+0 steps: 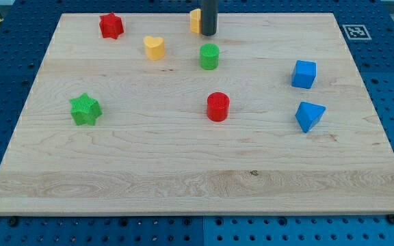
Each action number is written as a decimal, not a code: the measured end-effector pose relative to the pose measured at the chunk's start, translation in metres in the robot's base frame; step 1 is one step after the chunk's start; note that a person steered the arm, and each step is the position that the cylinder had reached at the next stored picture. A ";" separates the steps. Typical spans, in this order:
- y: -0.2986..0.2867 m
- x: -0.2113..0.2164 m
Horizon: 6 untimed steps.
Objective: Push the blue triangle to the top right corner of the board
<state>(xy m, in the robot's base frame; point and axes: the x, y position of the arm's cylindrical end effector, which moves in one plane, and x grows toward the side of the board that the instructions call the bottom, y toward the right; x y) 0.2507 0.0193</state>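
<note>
The blue triangle (310,115) is lying flat on the wooden board (183,184), toward the view's right edge, at mid-height, its pointed end facing the view's bottom left.

A robotics lab bench: a wooden board (183,164) on blue perforated tabletop (388,68), a fiducial marker (356,31) at its corner

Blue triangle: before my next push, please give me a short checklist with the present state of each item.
1. Blue triangle located, at the view's right: ok.
2. My tip below the triangle to push it upward: not ok; it is far off at the view's top, against the orange block.
3. Blue cube out of the way: not ok, just above the triangle.
4. Top right corner free of blocks: ok.
</note>
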 end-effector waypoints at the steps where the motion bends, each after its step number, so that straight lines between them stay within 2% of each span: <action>1: 0.000 0.004; 2: 0.003 0.013; 4: 0.111 0.024; 5: 0.135 0.056; 6: 0.094 0.080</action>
<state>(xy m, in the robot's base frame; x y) 0.3309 0.1129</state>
